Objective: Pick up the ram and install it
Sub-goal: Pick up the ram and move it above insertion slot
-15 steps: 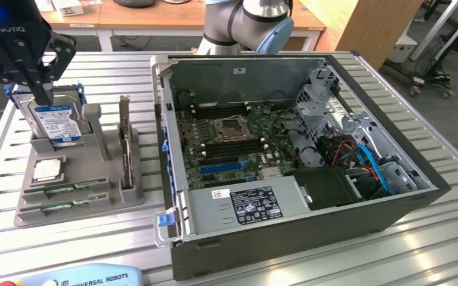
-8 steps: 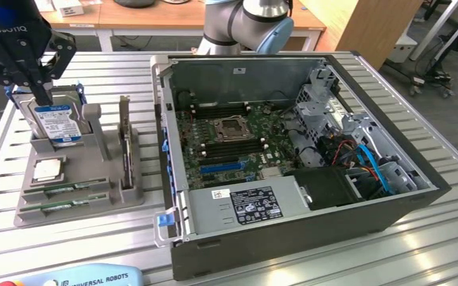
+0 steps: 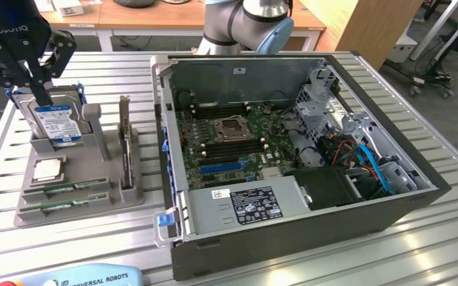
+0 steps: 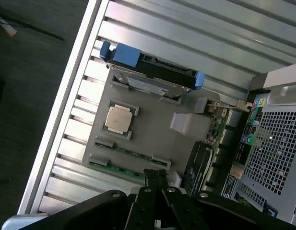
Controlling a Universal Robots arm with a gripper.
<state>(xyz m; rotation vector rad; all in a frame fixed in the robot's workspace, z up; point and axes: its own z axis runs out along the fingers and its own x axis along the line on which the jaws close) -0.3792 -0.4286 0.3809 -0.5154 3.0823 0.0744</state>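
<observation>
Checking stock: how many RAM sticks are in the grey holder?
2. Both lie side by side in the grey holder: the inner ram stick next to the CPU chip, the outer ram stick at the holder's edge. None seems hidden.

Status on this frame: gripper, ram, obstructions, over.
Gripper shut, nothing held, high over the grey tray. Ram and its twin seated in tray slots, untouched. Nothing lying over them.

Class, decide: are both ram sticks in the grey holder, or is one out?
Both in: the ram and its twin lie in slots of the grey holder; the shut gripper holds neither.
</observation>
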